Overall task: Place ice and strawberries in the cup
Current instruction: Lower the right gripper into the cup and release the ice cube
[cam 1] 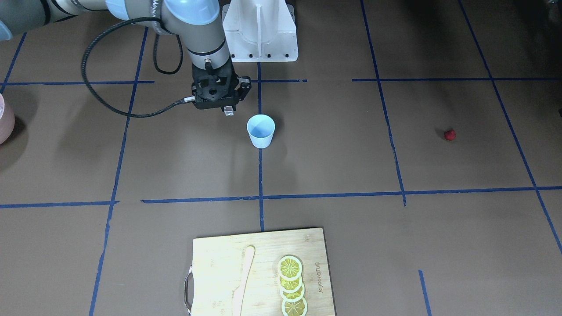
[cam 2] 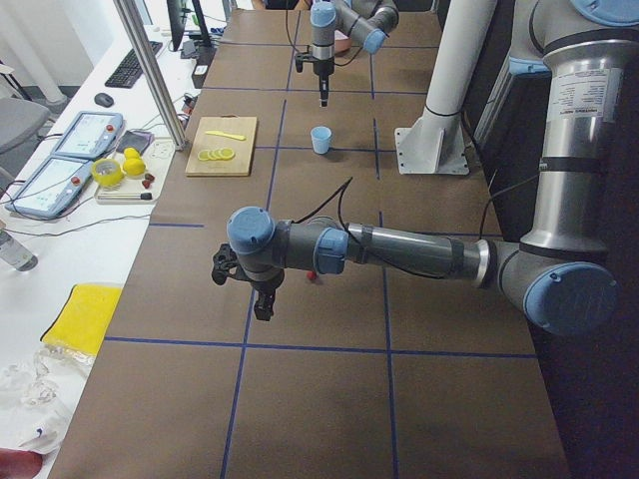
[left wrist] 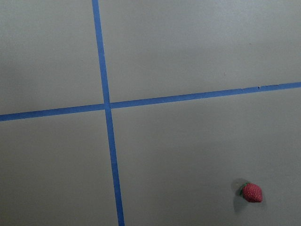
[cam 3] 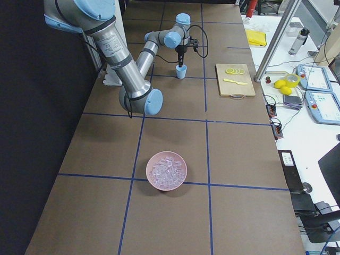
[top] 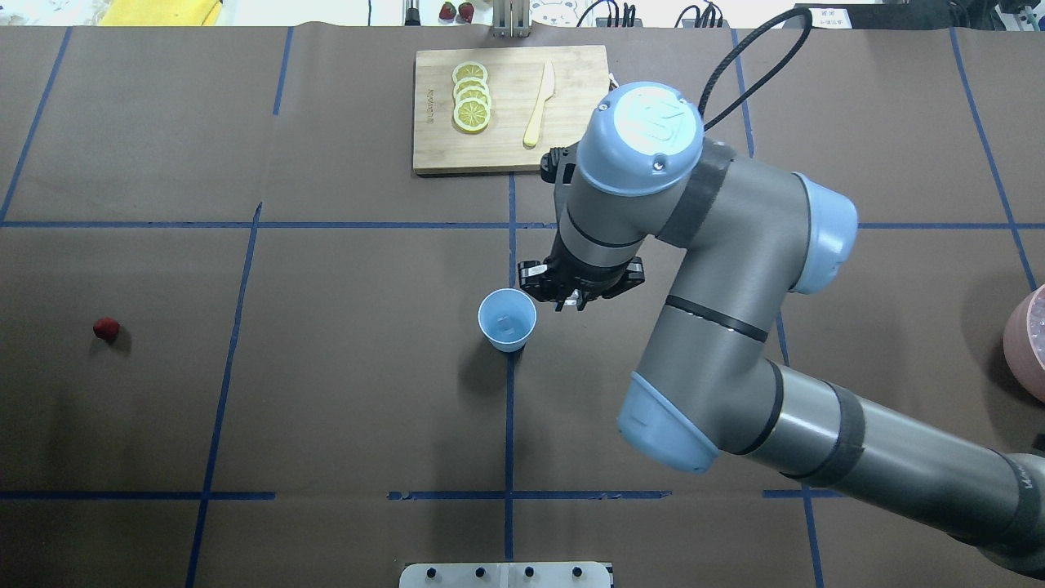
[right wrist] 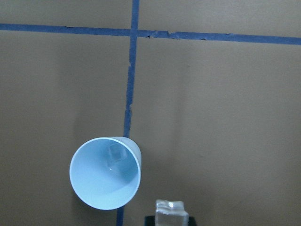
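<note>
**Ice pinched beside the cup, berry lying far off**

Front-facing view: a brown worktop [cam 1: 351,153] is gridded with blue tape lines [cam 1: 333,193]. A pale blue cup [cam 1: 261,131] stands upright on a tape line near the middle. The right arm [cam 1: 197,30] comes in from the upper left, its wrist pointing straight down. The right claw [cam 1: 228,110] hangs just beside the cup, on the robot's right of it, pinching a clear ice cube [cam 1: 228,113]. A small red strawberry [cam 1: 449,134] lies well apart, on the opposite side. A cutting board [cam 1: 219,254] at the near edge carries lemon slices [cam 1: 292,285] and a wooden knife [cam 1: 243,281]. A pink bowl [cam 1: 5,120] is cut off at the left edge.

Overhead view: the right arm reaches in from the lower right with its elbow bent. A second cube [top: 508,325] lies at the cup's bottom.

Left side view: the left arm [cam 2: 399,249] stretches low over the worktop, with the left claw [cam 2: 263,299] pointing down near the strawberry. Whether it is spread or closed cannot be told. A white bench [cam 2: 60,230] alongside holds a keyboard [cam 2: 130,68] and a yellow cloth [cam 2: 75,319].

Right side view: the bowl holds a pile of ice [cam 3: 166,170] and stands well apart from the cup.

Left wrist view: the strawberry sits on bare worktop at the lower right, away from a tape crossing.

Right wrist view: the held cube is outside the cup, near its rim.
</note>
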Robot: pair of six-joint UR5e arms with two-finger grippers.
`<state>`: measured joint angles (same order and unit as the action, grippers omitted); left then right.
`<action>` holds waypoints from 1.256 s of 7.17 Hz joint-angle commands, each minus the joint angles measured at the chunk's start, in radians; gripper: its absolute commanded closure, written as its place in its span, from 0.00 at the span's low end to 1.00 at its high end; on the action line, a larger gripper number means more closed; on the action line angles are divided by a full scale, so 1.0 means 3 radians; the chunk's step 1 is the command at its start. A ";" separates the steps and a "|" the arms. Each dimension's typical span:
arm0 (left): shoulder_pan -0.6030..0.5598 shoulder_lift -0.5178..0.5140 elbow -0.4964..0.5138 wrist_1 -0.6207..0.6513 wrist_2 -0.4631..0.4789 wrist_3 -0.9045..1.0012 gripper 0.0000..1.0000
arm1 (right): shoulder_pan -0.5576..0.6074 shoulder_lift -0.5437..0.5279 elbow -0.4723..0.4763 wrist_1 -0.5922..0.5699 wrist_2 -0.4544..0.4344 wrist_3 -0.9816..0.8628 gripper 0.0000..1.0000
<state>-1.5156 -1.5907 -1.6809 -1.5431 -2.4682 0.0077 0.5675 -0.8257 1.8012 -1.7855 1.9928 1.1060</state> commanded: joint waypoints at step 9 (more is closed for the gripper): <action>0.0000 -0.0005 0.0009 0.0000 0.0000 0.0000 0.00 | -0.0220 0.0329 -0.0548 0.0220 -0.0164 0.0194 0.89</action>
<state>-1.5156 -1.5917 -1.6783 -1.5432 -2.4681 0.0077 0.5020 -0.7310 1.6395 -1.7196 1.9437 1.1644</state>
